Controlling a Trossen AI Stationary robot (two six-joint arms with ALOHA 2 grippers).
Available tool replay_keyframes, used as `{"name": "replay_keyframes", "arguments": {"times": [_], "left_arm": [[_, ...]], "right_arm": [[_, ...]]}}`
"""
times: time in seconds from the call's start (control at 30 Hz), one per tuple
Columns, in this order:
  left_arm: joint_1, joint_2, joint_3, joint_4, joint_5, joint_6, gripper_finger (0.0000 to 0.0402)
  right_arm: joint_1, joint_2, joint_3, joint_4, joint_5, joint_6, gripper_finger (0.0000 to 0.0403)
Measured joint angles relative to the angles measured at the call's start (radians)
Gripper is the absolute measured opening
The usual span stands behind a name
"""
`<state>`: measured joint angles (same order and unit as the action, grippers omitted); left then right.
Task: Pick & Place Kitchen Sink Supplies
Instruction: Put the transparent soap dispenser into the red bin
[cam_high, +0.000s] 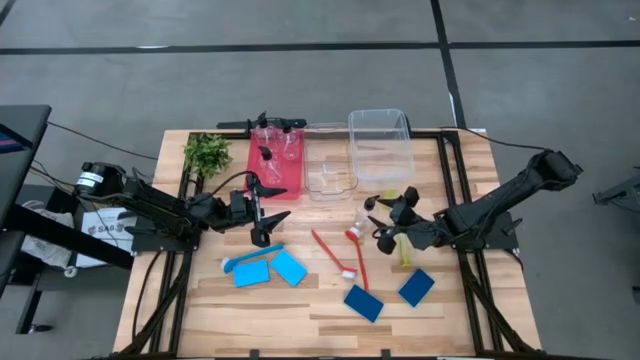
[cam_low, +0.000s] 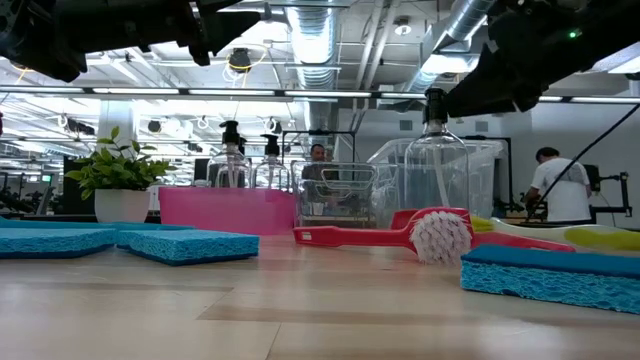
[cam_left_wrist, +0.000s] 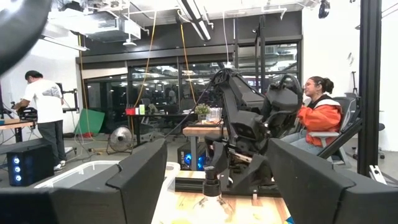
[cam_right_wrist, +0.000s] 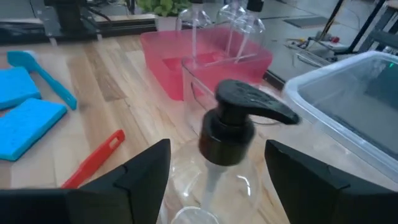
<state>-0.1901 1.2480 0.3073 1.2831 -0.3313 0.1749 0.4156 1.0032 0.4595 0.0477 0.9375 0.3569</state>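
A clear pump bottle (cam_right_wrist: 214, 168) with a black top (cam_right_wrist: 245, 106) stands upright on the table's middle (cam_high: 367, 214). My right gripper (cam_high: 384, 220) is open, with one finger on either side of the bottle. My left gripper (cam_high: 267, 215) hangs open and holds nothing, just on the near side of the pink bin (cam_high: 276, 172). More pump bottles (cam_high: 268, 135) stand in that bin. On the near half of the table lie light-blue sponges (cam_high: 289, 267), dark-blue sponges (cam_high: 363, 302), a blue brush (cam_high: 250, 258), red brushes (cam_high: 333, 253) and a yellow-green brush (cam_high: 404, 256).
A small clear bin (cam_high: 328, 172) and a larger clear bin (cam_high: 381, 140) stand at the far middle, right of the pink bin. A leafy plant (cam_high: 207, 153) sits at the far left. People are in the room beyond the table.
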Motion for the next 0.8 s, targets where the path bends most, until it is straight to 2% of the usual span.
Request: {"name": "replay_keyframes", "arguments": {"times": [0.33, 0.53, 0.8], "left_arm": [[0.000, 0.000, 0.000, 0.000, 0.019, -0.008, 0.0280], [0.000, 0.000, 0.000, 0.001, 0.024, -0.008, 0.0280], [0.000, 0.000, 0.000, 0.001, 0.024, -0.008, 0.0281]], "right_arm": [[-0.070, 0.173, 0.000, 0.150, -0.001, -0.081, 0.0255], [-0.090, 0.178, 0.000, 0.218, -0.024, -0.129, 0.0255], [-0.090, 0.173, 0.000, 0.227, -0.024, -0.131, 0.0255]]}}
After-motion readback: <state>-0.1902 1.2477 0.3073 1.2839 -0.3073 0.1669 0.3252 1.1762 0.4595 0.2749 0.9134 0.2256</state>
